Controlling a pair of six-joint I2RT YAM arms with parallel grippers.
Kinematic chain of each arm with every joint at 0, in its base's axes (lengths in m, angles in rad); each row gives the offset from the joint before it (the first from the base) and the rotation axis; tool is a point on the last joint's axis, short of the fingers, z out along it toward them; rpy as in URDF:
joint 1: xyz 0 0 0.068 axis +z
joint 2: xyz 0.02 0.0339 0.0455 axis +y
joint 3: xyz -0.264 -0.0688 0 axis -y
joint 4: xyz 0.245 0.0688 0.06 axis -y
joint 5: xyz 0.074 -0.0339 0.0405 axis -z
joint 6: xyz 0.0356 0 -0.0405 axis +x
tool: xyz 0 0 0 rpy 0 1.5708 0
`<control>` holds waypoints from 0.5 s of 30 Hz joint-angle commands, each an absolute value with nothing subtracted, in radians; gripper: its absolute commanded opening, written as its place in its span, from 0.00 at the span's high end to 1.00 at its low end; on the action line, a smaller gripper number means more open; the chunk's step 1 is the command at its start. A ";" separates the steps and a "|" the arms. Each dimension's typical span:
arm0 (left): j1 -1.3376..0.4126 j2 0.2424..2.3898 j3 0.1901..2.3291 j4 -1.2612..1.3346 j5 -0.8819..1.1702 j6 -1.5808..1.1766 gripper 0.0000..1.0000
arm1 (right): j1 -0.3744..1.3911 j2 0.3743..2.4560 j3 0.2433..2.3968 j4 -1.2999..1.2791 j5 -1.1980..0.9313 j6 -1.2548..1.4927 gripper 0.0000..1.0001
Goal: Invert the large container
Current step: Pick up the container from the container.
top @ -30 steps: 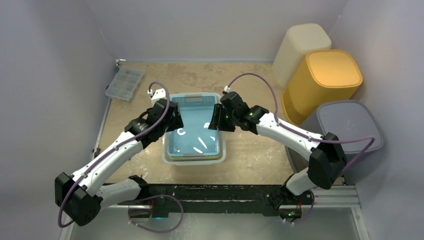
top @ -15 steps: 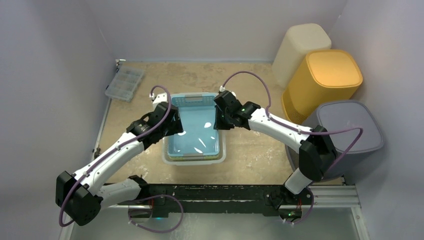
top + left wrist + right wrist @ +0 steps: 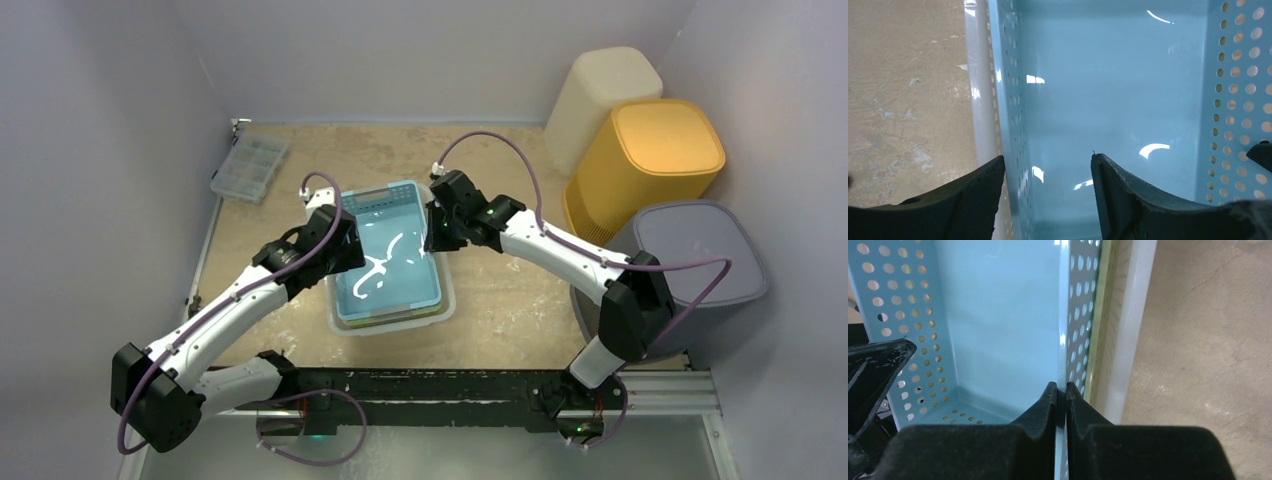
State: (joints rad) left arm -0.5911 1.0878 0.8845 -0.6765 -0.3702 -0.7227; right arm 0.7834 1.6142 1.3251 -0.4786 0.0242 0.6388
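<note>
Since a second ago the right gripper (image 3: 437,232) has closed on the right wall of the blue perforated container (image 3: 390,265), which still sits square in the white outer tub (image 3: 447,300). From above, the container lies mid-table, nested in that tub, with one arm at each long side, probably so it can be lifted out and rolled over.

On the left wrist camera, the left gripper (image 3: 1047,165) stands spread astride the container's left wall (image 3: 1015,100). Its outer finger is over the white tub rim (image 3: 979,100) and nothing is gripped yet.

On the right wrist camera, the right gripper (image 3: 1061,390) is pinching only the blue wall's top edge. The yellowish liner (image 3: 1096,365) and white rim (image 3: 1133,340) lie outside its jaws, so the lift should separate blue from the rest.
</note>
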 commanded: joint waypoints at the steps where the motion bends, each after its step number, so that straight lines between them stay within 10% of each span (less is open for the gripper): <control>1: -0.587 1.055 0.872 -0.681 -0.362 -0.746 0.38 | 0.769 1.556 1.378 -0.421 -0.058 0.590 1.00; 15: -0.587 1.035 0.873 -0.662 -0.313 -0.742 0.60 | 0.732 1.563 1.413 -0.451 -0.105 0.538 1.00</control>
State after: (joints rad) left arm -0.5907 1.0420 0.8707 -0.6838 -0.3492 -0.7403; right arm 0.7364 1.6066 1.3312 -0.4728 -0.0601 0.5854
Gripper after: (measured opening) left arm 0.412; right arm 0.078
